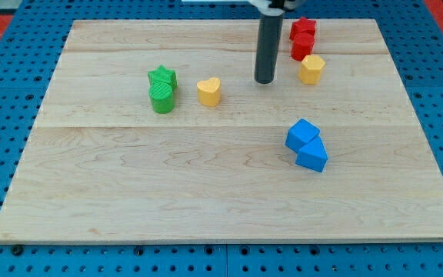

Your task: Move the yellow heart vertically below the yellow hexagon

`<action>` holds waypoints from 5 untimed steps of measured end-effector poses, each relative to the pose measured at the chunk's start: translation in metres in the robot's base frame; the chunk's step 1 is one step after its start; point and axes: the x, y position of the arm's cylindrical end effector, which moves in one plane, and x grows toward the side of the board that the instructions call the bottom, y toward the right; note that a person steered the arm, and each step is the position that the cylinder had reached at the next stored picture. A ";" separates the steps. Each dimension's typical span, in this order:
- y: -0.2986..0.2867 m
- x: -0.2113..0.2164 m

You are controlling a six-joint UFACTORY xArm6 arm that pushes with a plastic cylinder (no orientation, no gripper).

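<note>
The yellow heart [209, 91] lies on the wooden board [168, 192], left of centre in the upper half. The yellow hexagon [311, 68] sits to the view's right, just below two red blocks. My tip [264, 79] is the lower end of the dark rod; it stands between the two yellow blocks, nearer the hexagon, touching neither. The heart is about 70 pixels to the tip's left and slightly lower.
A red block [302, 28] and a second red block [301, 48] are stacked in view above the hexagon. A green star [162, 76] touches a green cylinder [161, 98] left of the heart. A blue cube [302, 134] and blue triangle [312, 157] sit lower right.
</note>
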 end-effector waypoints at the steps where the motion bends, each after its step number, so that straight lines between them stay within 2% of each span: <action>1: 0.068 0.019; 2: 0.099 0.010; 3: 0.088 -0.005; 4: 0.084 0.011; 5: 0.040 0.060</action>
